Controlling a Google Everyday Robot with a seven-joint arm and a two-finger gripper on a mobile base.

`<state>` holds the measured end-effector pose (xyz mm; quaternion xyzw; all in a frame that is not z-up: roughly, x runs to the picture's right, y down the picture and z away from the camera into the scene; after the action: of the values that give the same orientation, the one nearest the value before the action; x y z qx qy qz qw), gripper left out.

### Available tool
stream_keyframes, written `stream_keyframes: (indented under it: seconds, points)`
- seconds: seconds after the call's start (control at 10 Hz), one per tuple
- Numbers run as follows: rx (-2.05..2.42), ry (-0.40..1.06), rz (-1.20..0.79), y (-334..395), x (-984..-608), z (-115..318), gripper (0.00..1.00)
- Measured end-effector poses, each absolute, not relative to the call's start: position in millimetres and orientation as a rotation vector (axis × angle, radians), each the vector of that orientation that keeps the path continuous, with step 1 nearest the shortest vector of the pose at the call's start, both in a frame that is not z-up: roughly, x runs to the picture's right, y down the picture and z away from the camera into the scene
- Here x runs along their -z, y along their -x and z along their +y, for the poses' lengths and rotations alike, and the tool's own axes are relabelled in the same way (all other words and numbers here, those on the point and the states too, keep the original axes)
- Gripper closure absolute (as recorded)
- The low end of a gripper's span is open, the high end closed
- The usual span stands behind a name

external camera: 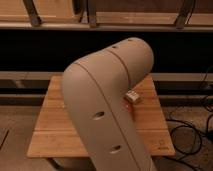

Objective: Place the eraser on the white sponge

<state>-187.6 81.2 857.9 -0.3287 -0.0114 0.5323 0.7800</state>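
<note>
Arm link (107,112) fills the middle of the view and covers most of the wooden desk (52,132). Gripper: hidden behind or below the arm; spread or closed, cannot tell. Small pale block (132,96) sits near the desk's right edge, toward the far side; possibly the white sponge, unsure. Orange-red sliver (131,108) just in front of it, at the arm's outline. Eraser: not identifiable. Judgement: confirm which item is which before descending, then approach from straight above
</note>
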Motion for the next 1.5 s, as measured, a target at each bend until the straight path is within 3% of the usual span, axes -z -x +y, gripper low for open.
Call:
stream_keyframes:
  seconds: [0.4,0.7,1.2,1.5]
  points:
    - [-1.595,0.757,-0.099,186.1,-853.0,100.2,0.2]
    - [-1.78,0.724,-0.042,156.2,-834.5,130.8,0.2]
    - [-1.798,0.644,0.14,122.8,-790.6,174.2,0.2]
    - [-1.758,0.677,0.197,138.6,-794.9,191.2,0.2]
